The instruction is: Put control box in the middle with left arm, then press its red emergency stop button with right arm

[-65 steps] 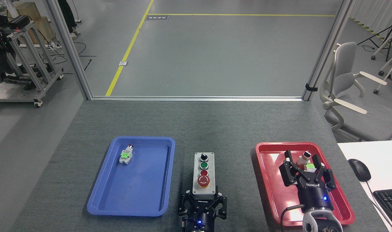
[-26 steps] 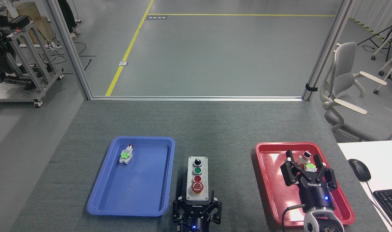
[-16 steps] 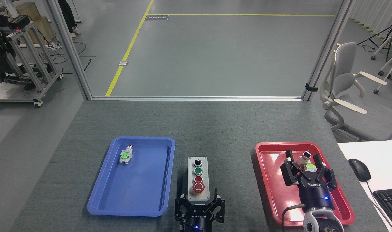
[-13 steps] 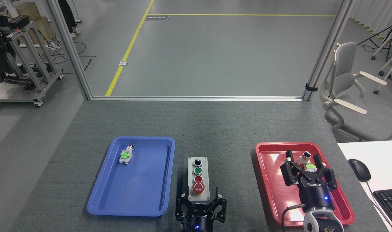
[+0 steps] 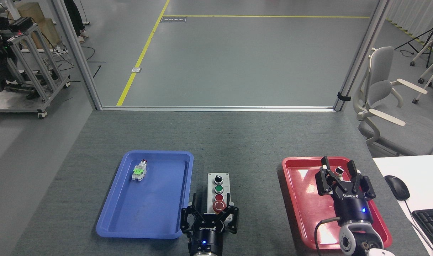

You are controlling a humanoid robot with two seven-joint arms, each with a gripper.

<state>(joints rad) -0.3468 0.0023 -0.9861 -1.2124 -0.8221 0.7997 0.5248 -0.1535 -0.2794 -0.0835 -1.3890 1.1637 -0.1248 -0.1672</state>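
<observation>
Control box (image 5: 218, 192): long pale-grey block, row of black knob, green button, small red button, big round red button. Sits on rough grey table (image 5: 237, 142) between smooth blue tray (image 5: 113, 220) and shiny red tray (image 5: 294, 199). Left gripper (image 5: 211, 210) at box's near end, fingers spread wide, maybe touching box sides, hard to tell. Right gripper (image 5: 337, 171) over red tray, fingers apart high above small button part (image 5: 339, 170).

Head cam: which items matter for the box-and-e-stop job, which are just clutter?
Job:
light-grey control box
its big red mushroom button
left tool, open
right tool, open

Clutter:
blue plastic tray
red plastic tray
small green-tabbed pushbutton part
black mouse
</observation>
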